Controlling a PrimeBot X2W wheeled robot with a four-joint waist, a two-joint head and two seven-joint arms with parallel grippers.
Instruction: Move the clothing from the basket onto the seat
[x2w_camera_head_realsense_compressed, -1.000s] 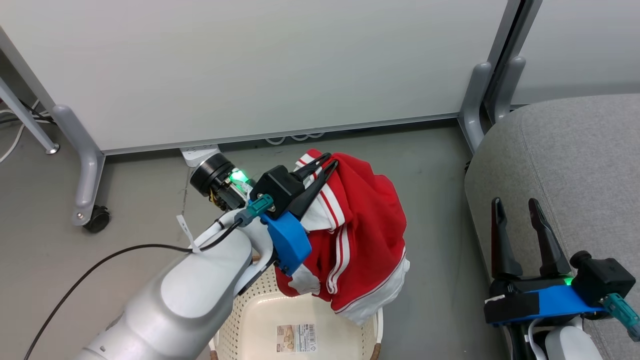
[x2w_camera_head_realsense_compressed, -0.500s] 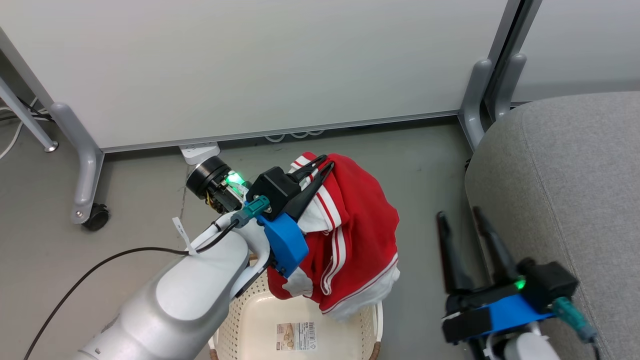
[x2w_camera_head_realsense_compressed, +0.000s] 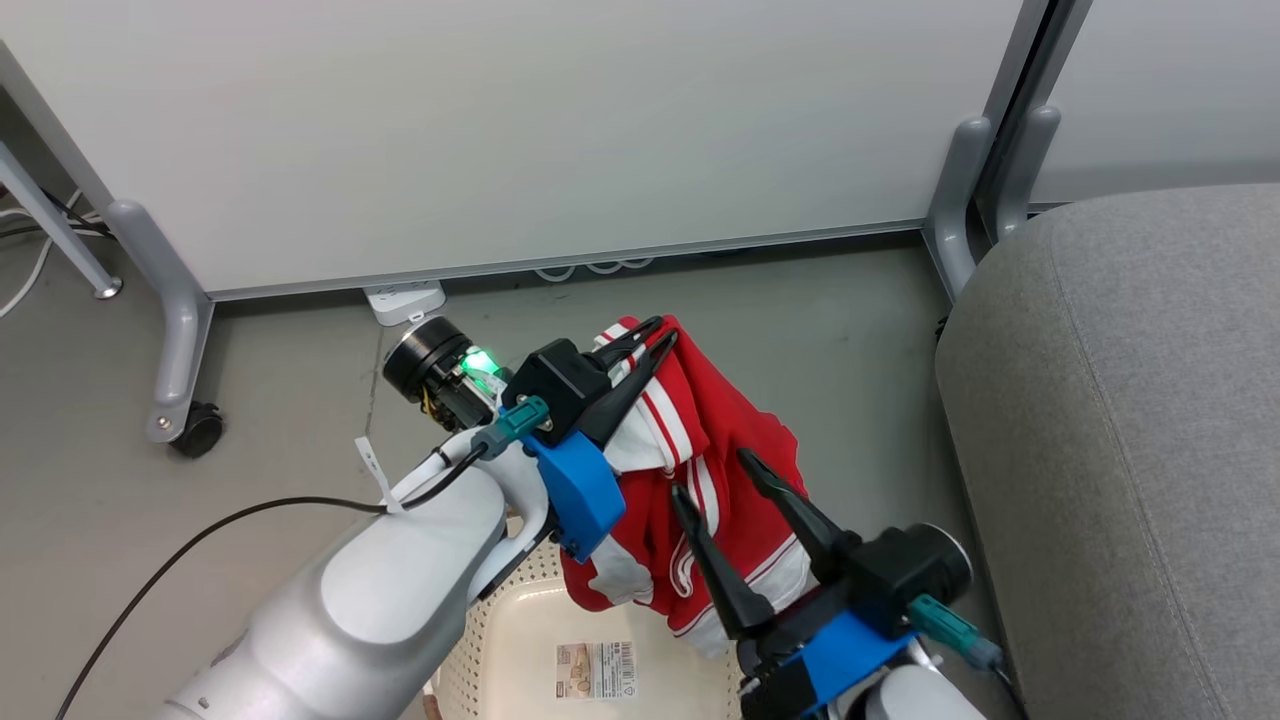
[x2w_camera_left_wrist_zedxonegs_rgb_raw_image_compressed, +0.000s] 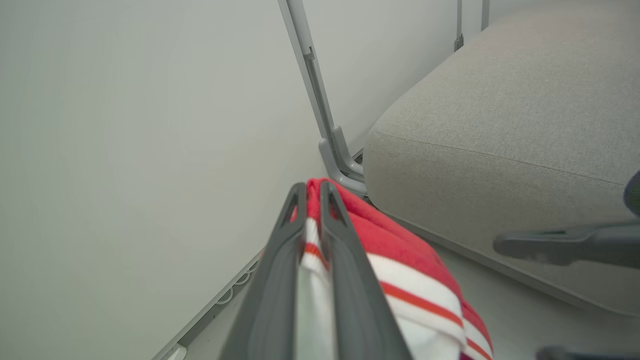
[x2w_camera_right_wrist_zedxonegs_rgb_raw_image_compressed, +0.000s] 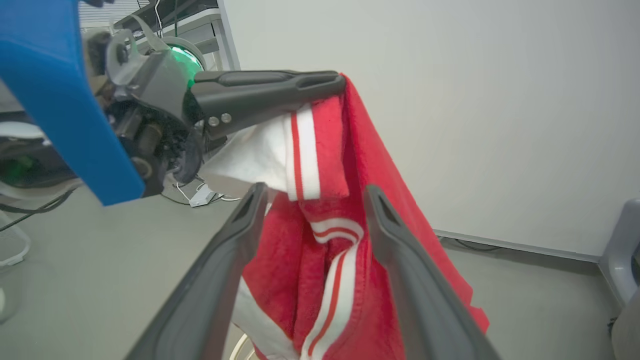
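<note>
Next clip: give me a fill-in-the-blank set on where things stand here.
The left end effector is ___ on the clothing. The right end effector, near the clothing, stands ___. The clothing's stripes are ___. The seat lies to the robot's ___ of the basket.
Missing: shut; open; white; right.

The cream-white perforated plastic basket (x2w_camera_head_realsense_compressed: 472, 668) is found at the bottom centre of the head view. The bright red white-striped fabric garment (x2w_camera_head_realsense_compressed: 705, 430) is hung above it. The large grey upholstered seat (x2w_camera_head_realsense_compressed: 1120, 420) is placed at the right, and the white partition panel (x2w_camera_head_realsense_compressed: 500, 130) across the top.
</note>
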